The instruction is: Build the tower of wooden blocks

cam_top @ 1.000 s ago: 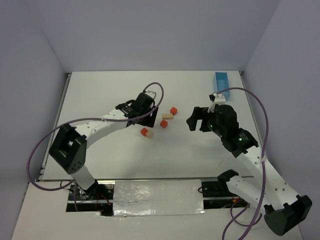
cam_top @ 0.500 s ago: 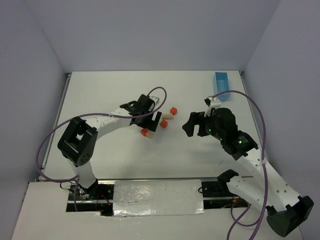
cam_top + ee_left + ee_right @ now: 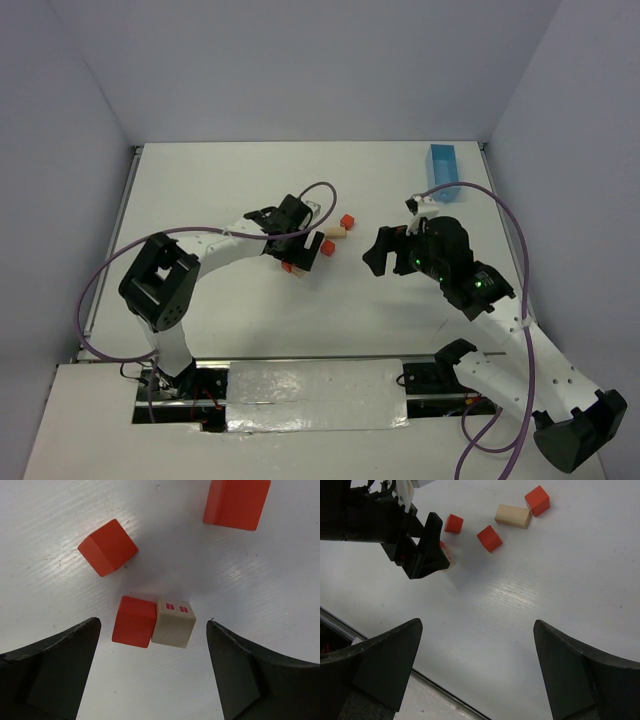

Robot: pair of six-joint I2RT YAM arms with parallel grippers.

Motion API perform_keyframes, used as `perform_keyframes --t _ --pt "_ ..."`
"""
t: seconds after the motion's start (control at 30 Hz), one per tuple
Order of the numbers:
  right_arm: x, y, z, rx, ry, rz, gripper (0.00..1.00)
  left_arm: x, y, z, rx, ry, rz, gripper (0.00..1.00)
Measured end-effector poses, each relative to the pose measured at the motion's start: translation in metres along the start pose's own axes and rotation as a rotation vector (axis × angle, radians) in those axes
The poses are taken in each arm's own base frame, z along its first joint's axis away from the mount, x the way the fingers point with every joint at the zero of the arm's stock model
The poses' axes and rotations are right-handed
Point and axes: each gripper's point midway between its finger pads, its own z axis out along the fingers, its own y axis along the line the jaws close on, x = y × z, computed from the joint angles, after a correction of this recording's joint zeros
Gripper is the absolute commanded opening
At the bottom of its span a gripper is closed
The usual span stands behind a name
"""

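Observation:
Small wooden blocks lie at mid-table. In the top view a red cube [image 3: 347,221], a tan bar [image 3: 335,232] and a second red cube [image 3: 327,247] lie in a row. My left gripper [image 3: 300,255] is open and hovers over a red cube [image 3: 134,621] that touches a tan cube [image 3: 173,622]. The pair lies between its open fingers, apart from them. Another red cube [image 3: 107,547] and a red block [image 3: 236,502] lie beyond. My right gripper [image 3: 378,252] is open and empty, right of the blocks, above bare table [image 3: 485,605].
A light-blue tray [image 3: 443,172] stands at the back right of the table. The left arm's cable loops over the blocks' far side. The table's near edge [image 3: 380,652] shows in the right wrist view.
My left gripper has moved down over the red and tan pair. My right gripper has shifted a little left.

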Motion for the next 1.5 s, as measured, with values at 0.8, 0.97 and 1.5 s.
perform_keyframes --t 0.8,0.97,1.5 --pt "-0.001 0.001 0.003 -0.004 -0.001 -0.001 1.00 0.012 -0.002 0.008 -0.020 0.041 0.036 0.32" --pt "-0.001 0.001 0.003 -0.004 -0.002 -0.001 1.00 0.012 0.001 0.008 -0.039 0.040 0.020 0.13" --pt "-0.001 0.001 0.004 -0.008 -0.004 -0.002 1.00 -0.034 0.133 -0.047 -0.324 -0.117 -0.463 0.02"
